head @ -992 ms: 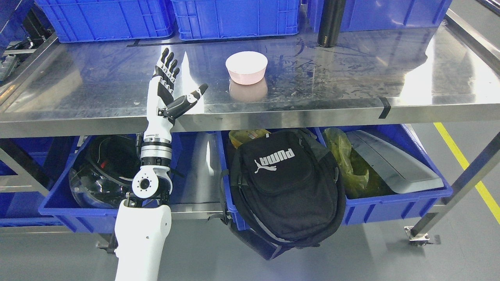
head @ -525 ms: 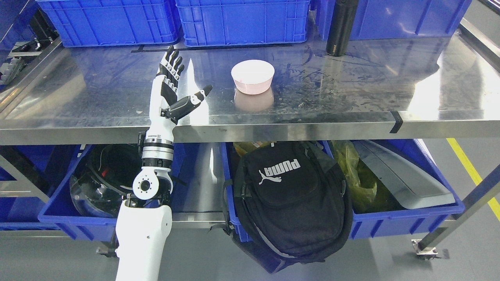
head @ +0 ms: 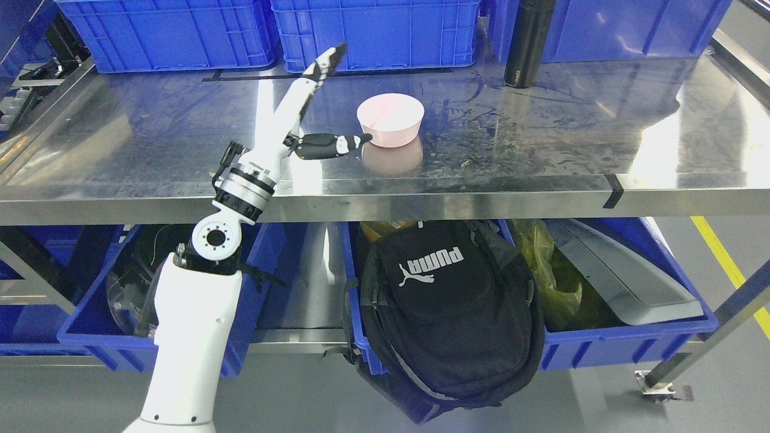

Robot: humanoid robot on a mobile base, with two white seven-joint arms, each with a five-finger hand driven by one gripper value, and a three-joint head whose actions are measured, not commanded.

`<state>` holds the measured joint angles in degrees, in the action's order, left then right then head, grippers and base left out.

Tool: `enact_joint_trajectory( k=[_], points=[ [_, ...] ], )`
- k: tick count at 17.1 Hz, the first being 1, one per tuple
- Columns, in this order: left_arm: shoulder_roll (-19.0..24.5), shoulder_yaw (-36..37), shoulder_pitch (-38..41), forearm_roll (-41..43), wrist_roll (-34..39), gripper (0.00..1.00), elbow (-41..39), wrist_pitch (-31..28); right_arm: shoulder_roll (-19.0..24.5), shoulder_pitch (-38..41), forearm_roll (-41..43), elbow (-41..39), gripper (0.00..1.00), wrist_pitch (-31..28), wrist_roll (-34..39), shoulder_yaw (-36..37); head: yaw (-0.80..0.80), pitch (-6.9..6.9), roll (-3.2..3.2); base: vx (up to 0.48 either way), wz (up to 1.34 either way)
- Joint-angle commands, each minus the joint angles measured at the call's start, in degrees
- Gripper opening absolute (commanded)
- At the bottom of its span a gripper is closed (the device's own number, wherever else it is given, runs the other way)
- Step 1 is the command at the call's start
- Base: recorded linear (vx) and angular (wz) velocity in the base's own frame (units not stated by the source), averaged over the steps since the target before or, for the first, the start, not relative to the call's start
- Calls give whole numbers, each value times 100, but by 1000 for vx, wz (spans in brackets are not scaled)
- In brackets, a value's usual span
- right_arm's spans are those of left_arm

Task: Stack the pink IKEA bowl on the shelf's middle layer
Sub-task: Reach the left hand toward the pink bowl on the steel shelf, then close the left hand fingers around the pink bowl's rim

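Steel shelf (head: 541,150), scuffed and reflective; blue crates (head: 373,30) line its back edge, a black bottle (head: 527,42) upright beside them. Pink bowl (head: 390,120) sits upright near the shelf's middle. Left hand (head: 307,114) reaches over the shelf, fingers extended and holding nothing, thumb tip just beside the bowl's left wall. Black backpack (head: 448,313) hangs below.

We see the blue crates (head: 373,30) and the black bottle (head: 524,42) cut off by the top edge. The black backpack (head: 445,319) covers much of the bin (head: 625,346) behind it. Our left arm (head: 186,337) hides part of the helmet (head: 135,282), and print on the bottle is too small to read.
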<state>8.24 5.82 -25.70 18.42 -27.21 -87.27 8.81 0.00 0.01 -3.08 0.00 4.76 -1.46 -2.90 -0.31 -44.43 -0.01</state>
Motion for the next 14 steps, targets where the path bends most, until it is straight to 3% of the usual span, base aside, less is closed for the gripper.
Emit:
enact_joint_trajectory(
  k=[1,4,7,14],
  points=[
    [881,1735,-1856,2208,-1416,100,-71,-1386,-100,131,0,-100,100,-1,-3,0,0,0,0,-6,-44],
    [592,2195,-2307,2918,-1812,100,-1,-1646,-100,131,0,-100,100,-1,-3,0,0,0,0,-2,-25],
    [407,2274,-2299,3405,-2857,97,17,-1646,-100,131,0,-100,100,-1,-3,0,0,0,0,1,13],
    [362,2275,-2307,3440,-2904,78,832,-1559,-100,131,0,-100,100,-1,-3,0,0,0,0,-1,2]
  ],
)
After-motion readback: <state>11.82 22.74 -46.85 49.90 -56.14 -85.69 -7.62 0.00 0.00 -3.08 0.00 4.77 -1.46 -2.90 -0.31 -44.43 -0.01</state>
